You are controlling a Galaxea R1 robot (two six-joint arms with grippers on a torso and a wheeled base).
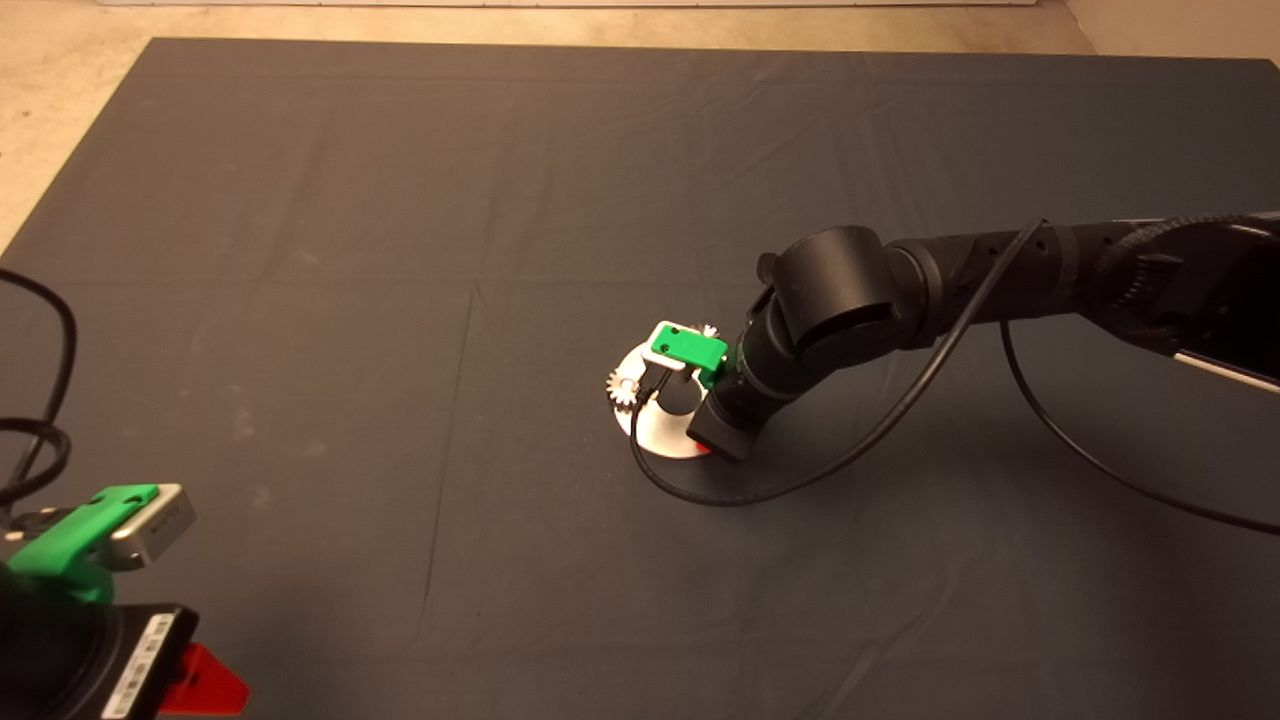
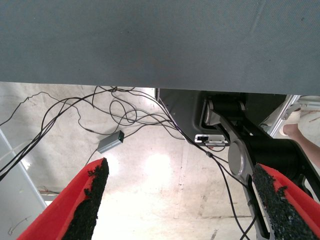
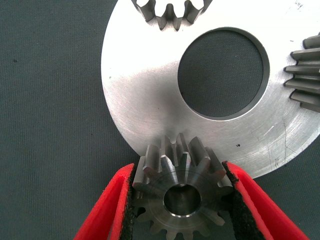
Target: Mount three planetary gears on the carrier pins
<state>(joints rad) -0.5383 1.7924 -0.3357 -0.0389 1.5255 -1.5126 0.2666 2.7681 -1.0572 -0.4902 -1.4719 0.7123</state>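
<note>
Planetary gear (image 3: 181, 192), small toothed grey steel: rigid, heavy, slick; right gripper (image 3: 181, 200) pinches its toothed flanks; left gripper (image 2: 182, 205) idles, spread wide.

Two gears (image 3: 169, 11) sit on the plate (image 3: 150, 90); a third (image 3: 181, 192) overlaps its edge.

Head view: overhead, facing down, far. Right wrist view: close above the flat shiny round metal plate (image 3: 150, 100), shared with head (image 1: 662, 432). Left wrist view: faces floor.
</note>
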